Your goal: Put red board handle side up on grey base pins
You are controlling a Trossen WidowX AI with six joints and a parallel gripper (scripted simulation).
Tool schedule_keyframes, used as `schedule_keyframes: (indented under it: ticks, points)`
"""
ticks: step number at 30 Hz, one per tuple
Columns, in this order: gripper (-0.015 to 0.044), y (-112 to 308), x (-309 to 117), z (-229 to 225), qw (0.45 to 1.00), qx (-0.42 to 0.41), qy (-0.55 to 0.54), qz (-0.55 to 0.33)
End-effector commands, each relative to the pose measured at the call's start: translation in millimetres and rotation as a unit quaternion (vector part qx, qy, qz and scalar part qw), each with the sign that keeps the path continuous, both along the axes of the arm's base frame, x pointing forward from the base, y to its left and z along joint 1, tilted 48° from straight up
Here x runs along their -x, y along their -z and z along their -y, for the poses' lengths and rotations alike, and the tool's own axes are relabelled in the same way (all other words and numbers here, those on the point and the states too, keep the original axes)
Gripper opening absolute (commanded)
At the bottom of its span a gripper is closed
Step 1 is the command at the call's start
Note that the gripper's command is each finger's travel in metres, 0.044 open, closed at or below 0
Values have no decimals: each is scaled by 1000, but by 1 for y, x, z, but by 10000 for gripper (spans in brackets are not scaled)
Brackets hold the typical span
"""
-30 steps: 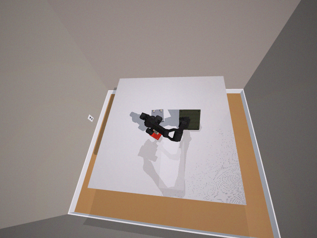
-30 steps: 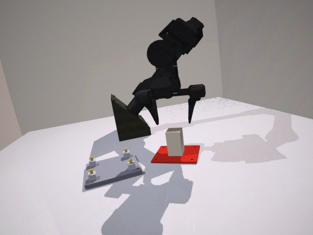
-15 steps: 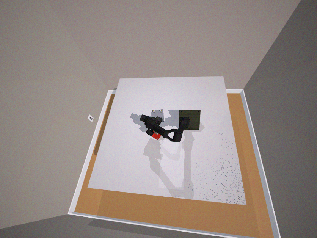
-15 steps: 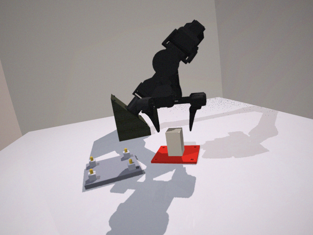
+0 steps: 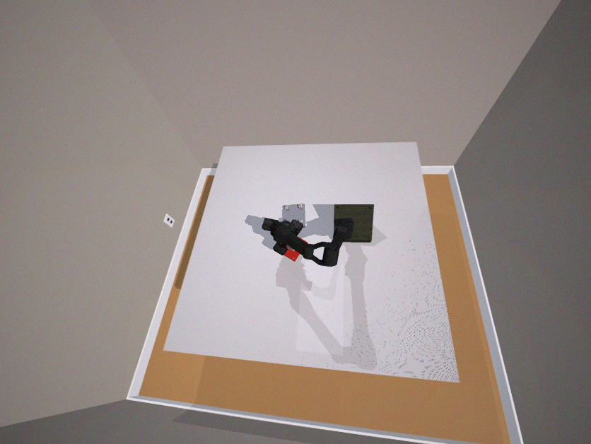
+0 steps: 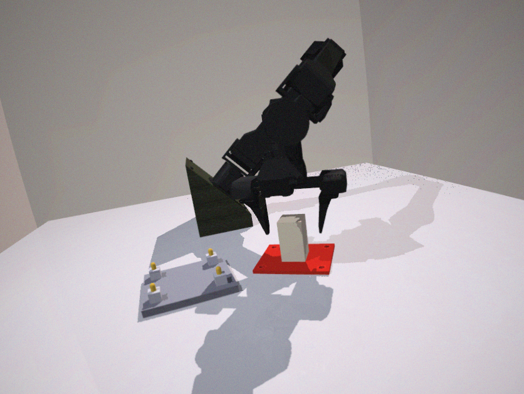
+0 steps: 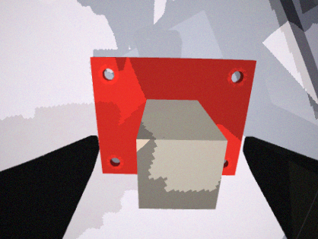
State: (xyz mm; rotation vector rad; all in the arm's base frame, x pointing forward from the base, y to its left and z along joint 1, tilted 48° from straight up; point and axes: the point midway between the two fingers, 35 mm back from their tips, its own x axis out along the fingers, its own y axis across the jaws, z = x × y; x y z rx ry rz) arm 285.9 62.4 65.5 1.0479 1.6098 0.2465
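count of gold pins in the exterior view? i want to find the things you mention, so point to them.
4, all atop posts on the grey base (image 5: 293,213) (image 6: 186,282): two along its left side, two along its right. None appear hidden there.

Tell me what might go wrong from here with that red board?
The open black tool could bump the upright beige block handle if it comes down off-centre. The flat red board sits turned relative to the grey rectangular base, so its corner holes might miss the gold pins unless it is rotated.

Red board (image 5: 292,254) (image 6: 318,259) (image 7: 195,78) partly covered by the arm (image 5: 296,242) in the top view.
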Motion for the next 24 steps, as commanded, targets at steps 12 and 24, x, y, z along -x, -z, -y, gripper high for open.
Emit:
schedule_keyframes:
  ticks: [12, 24]
  points:
    - [440, 16, 5, -18, 1000, -6, 0, -9]
    - [184, 16, 5, -18, 1000, -6, 0, -9]
